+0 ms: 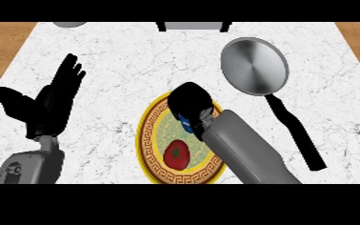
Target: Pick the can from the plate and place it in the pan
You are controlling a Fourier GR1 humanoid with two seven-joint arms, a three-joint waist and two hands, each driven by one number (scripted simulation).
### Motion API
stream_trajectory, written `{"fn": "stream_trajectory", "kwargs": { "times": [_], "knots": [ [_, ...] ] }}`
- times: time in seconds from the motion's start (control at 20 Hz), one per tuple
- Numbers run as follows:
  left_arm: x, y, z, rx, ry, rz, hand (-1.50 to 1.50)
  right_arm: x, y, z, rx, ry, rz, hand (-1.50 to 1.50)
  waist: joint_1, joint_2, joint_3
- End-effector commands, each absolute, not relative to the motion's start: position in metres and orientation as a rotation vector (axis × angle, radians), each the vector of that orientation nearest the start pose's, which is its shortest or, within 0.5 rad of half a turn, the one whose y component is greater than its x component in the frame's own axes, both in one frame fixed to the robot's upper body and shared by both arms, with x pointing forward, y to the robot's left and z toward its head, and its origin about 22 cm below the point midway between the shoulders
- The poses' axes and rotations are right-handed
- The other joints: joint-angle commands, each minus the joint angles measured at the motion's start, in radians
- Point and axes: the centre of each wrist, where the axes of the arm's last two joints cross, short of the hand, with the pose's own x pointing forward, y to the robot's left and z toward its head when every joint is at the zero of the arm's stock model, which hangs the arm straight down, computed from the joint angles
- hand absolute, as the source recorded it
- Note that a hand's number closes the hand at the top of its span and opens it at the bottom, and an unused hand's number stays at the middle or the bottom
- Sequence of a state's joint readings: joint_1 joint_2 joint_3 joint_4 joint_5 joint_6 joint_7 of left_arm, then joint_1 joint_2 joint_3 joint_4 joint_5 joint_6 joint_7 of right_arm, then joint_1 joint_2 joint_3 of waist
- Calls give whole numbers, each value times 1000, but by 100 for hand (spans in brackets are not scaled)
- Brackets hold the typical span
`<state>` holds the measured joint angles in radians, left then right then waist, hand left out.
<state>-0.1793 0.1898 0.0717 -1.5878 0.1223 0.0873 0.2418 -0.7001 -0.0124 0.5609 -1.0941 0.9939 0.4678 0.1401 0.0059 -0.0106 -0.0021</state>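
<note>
Right hand is over the far part of the gold-rimmed plate, fingers curled down around the can, of which only a blue sliver shows beneath the palm. A red tomato lies on the plate's near part. The pan sits far right on the table, handle pointing near-right; left hand rests at the left with straight fingers spread apart.

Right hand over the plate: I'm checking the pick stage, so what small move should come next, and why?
Probably lift straight up. The right hand is curled over the plate, with a bit of blue, likely the can, showing beneath it. The pan lies apart to the upper right, so the can must clear the plate's rim and the tomato first.
</note>
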Motion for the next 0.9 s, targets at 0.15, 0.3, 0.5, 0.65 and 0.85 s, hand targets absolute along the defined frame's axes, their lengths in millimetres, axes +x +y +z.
{"fn": "stream_trajectory", "kwargs": {
  "times": [0.15,0.3,0.5,0.65,0.85],
  "knots": [
    [273,281,65,98,-1519,38,0,317,-38,57,-561,-1305,1734,150,2,10,2],
    [273,279,51,96,-1513,47,0,313,-39,65,-632,-1255,1568,150,3,10,2],
    [284,272,66,114,-1526,32,0,289,-28,81,-805,-1302,1415,150,-9,7,2],
    [286,269,57,111,-1522,37,0,282,-8,124,-985,-1453,1347,150,-5,6,1],
    [284,268,69,87,-1504,44,0,265,-8,165,-1151,-1594,1242,150,-17,2,2]
  ]
}}
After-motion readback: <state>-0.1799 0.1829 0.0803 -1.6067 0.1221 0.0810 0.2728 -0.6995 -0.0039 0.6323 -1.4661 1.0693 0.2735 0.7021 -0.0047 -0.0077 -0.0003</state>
